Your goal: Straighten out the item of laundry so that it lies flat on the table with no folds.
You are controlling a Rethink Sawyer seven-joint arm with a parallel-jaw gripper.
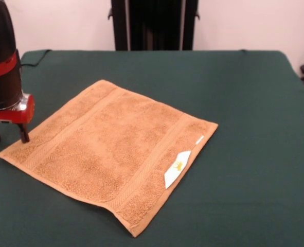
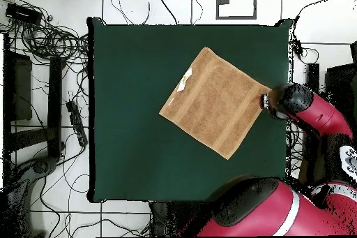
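A robotics lab; cable tangles [image 2: 49,40] on tiled floor [image 2: 125,214] around cloth-covered table [image 2: 139,144]

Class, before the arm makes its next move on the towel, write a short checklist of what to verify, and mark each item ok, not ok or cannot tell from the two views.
1. Towel lies wholly on the table, clear of every edge: ok.
2. No corner folded over: ok, all four corners show in both views.
3. Surface free of folds: ok as far as visible; slight lift of the nearest corner cannot be ruled out.
4. White label lies flat on the towel's edge: ok.
5. Gripper position: at the towel's corner, fingers apart: ok.
6. Fingertips touching the cloth: cannot tell.
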